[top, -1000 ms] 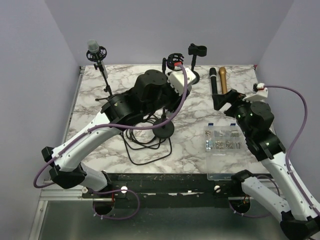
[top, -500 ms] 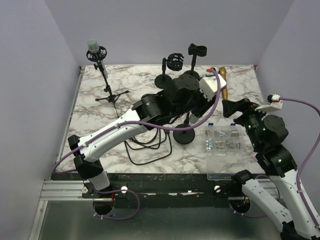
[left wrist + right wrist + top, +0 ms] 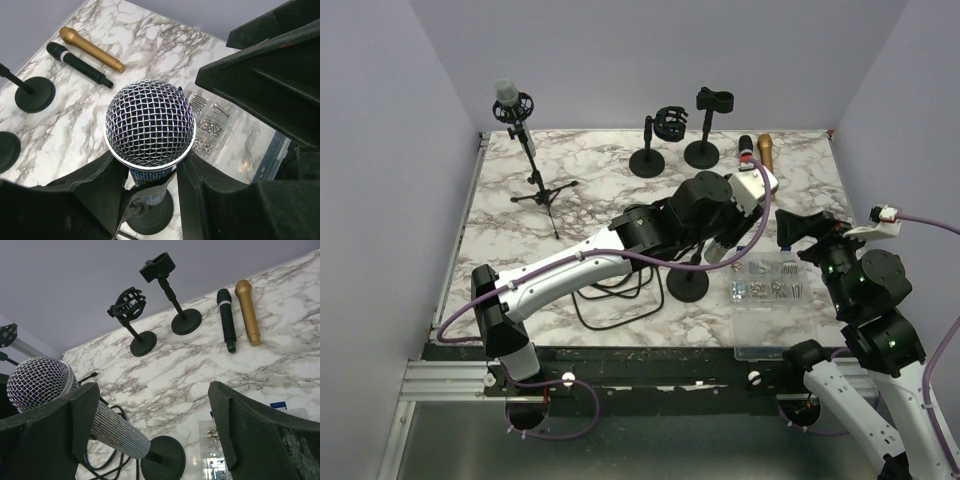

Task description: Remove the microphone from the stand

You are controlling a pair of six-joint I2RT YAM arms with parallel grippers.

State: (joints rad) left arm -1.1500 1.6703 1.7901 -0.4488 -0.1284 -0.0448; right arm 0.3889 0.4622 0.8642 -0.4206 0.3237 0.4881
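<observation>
A: Left pincer point(image 3: 150, 172)?
B: Clamped on the microphone point(image 3: 149, 122), just under the grille. Mic sits in its round-base stand point(image 3: 687, 286), near the bench's point(image 3: 495, 240) front edge, right of middle.
A: Right pincer point(image 3: 152, 390)?
B: Wide, empty, alongside.
A: Step?
B: Grasp looks made. Next, likely: draw mic clear of clip, stand steadied.

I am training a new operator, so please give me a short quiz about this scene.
1. True or false: the mic is already off its stand.
2. What lies in the clear box? A screws, B cables, C batteries.
3. Which gripper grips the mic?
Key: 1 false; 2 A; 3 the left gripper.
</observation>
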